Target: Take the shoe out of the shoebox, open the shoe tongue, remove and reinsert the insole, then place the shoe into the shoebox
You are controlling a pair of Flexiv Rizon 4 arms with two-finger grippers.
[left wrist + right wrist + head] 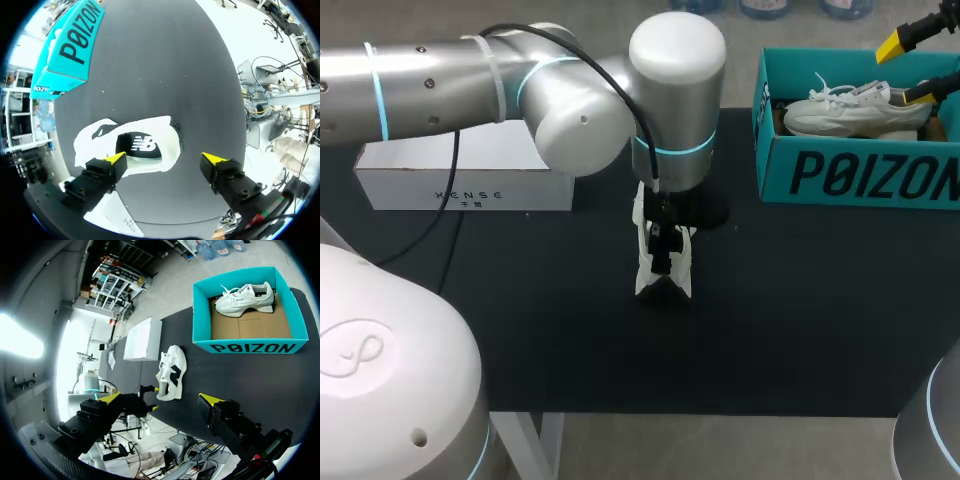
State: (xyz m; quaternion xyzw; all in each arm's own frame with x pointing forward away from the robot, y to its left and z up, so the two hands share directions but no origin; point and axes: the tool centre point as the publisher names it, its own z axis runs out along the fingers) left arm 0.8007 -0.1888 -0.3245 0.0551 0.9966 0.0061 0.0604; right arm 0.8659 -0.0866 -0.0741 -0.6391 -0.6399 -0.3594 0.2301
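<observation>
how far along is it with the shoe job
Done: one shoe is out of the shoebox, lying on the table. In hand: the left hand hovers open over it, gripping nothing; the right hand is open by the shoebox. Left: an insole sits inside it, whether already pulled I cannot tell; the shoe must go back in the shoebox.

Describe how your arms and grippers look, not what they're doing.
The left arm is silver-grey with rounded joints, glowing cyan rings, white bands and a black cable trailing from it. The left gripper and right gripper each have black, blocky fingers ending in bright yellow tips.
</observation>
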